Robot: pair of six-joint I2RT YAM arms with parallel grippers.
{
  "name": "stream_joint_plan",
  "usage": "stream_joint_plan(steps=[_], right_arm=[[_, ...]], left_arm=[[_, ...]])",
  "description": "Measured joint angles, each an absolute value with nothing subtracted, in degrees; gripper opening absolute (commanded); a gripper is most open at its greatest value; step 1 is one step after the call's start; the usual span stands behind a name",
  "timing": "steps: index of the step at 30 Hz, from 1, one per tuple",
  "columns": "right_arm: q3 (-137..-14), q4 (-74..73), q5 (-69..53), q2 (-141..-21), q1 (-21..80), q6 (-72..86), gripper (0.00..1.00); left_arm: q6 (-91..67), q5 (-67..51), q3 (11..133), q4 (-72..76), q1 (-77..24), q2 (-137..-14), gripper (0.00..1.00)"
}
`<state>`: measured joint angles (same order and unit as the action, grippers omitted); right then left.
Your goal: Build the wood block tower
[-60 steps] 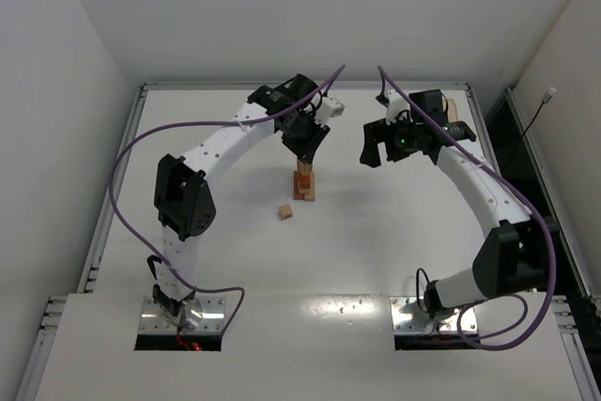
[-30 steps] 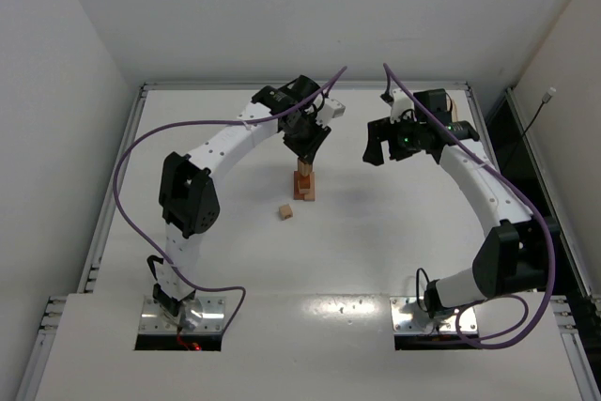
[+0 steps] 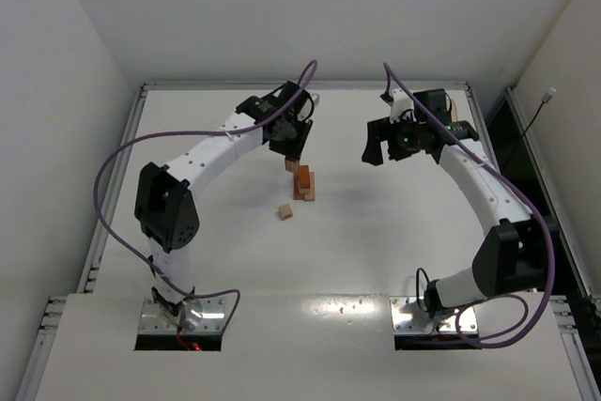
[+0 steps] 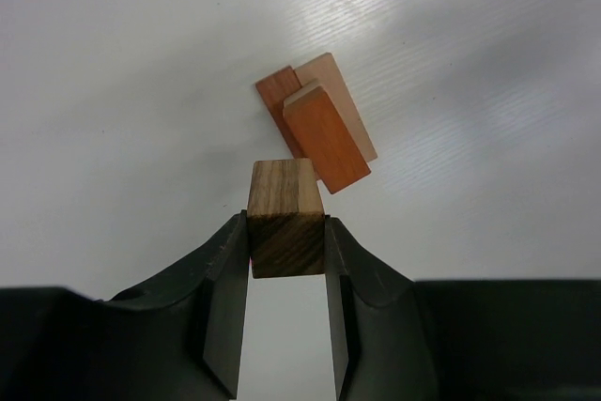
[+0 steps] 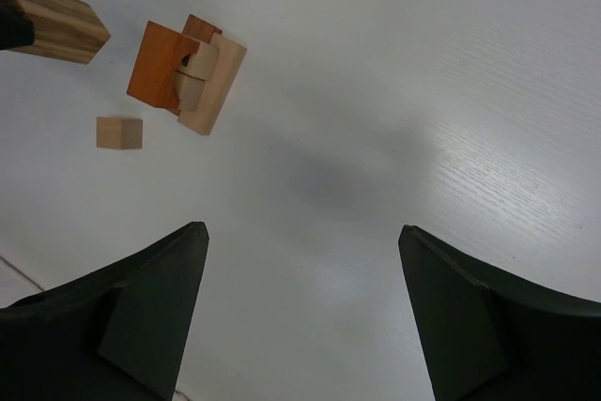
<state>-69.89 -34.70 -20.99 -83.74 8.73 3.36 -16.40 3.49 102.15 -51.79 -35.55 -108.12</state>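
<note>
Left wrist: left gripper [image 4: 286,237] pinches bar [image 4: 285,196], long axis toward stack [image 4: 324,138].

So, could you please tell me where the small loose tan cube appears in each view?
Top external: loose cube near centre, lower left of the block stack.
Left wrist: not in it.
Right wrist: loose cube at left, below the block stack.
Shared landmark: the block stack.

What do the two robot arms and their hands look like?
The left arm and right arm are slim white tubes linked by chunky black joints, each trailing a looping purple cable. The left hand and right hand are black, each with two thick wedge-shaped fingers. Both arms stand on metal base plates.
</note>
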Motion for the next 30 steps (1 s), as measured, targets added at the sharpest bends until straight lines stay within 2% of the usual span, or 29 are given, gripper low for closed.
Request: stream_joint_plan(steps=[6, 14, 30], right_arm=[[-69.9, -34.7, -20.8, -83.7, 8.7, 3.5, 0.80], [-69.9, -34.6, -20.6, -84.4, 8.7, 3.9, 0.80], [-69.9, -34.5, -19.9, -85.3, 8.7, 4.6, 0.80]], left_arm=[[-20.7, 4.6, 102.0, -50.8, -35.6, -104.9, 0.00], [-33.0, 7.0, 94.3, -49.1, -35.6, -94.8, 0.00], [-39.7, 8.7, 98.9, -48.0, -35.8, -106.3, 0.00]])
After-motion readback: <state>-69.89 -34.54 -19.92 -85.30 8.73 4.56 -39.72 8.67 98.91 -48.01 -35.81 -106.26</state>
